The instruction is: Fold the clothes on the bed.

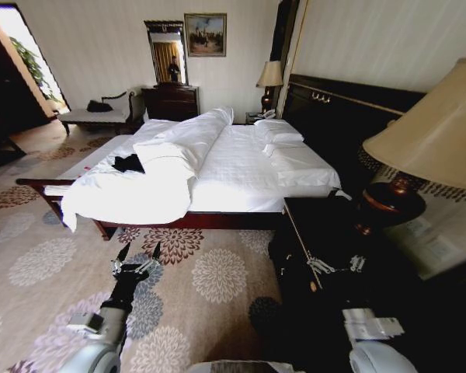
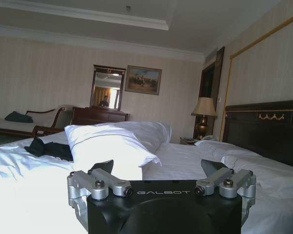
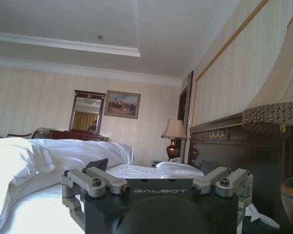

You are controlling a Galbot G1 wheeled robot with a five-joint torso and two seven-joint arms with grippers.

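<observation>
Head view: T-shirt (image 1: 128, 163) lies on the bed (image 1: 241, 167), well beyond both grippers' wide-open, empty fingers (image 1: 123, 253).

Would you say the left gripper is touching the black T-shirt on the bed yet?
Apart. In the head view the left gripper hangs open over the patterned carpet, short of the bed, while the black T-shirt lies up on the duvet.
</observation>
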